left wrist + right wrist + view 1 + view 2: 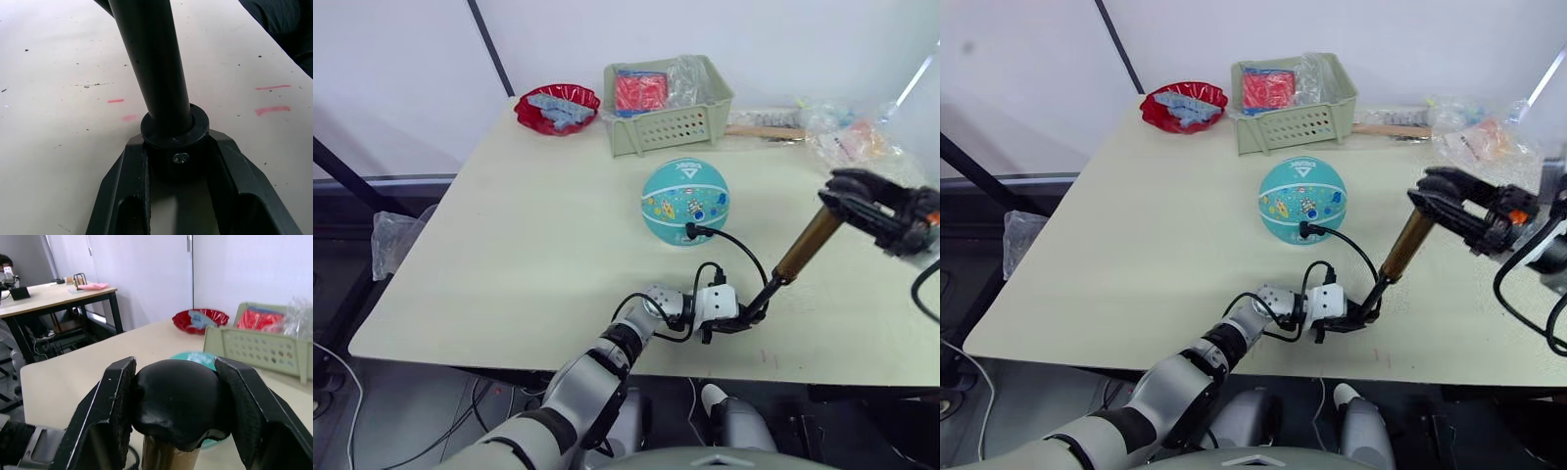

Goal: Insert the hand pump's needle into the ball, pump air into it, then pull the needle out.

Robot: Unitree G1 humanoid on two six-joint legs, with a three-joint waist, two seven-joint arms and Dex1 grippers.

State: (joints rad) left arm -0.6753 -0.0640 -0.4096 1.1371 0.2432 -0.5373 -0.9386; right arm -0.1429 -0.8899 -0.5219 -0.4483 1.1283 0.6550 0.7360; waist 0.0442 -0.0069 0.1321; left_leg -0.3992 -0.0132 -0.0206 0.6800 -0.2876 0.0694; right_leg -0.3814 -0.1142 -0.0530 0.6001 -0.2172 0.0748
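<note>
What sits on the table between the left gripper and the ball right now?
Only the pump's thin black hose, arching from the ball over bare table toward the pump's base, which the left gripper clamps. The left eye view shows it.

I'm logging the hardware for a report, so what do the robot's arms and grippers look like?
The left arm is silver-grey with black joints, loose black cables and a white block at the wrist. Both the left gripper and right gripper have two flat black fingers; the right wrist shows an orange patch and black cabling.
</note>
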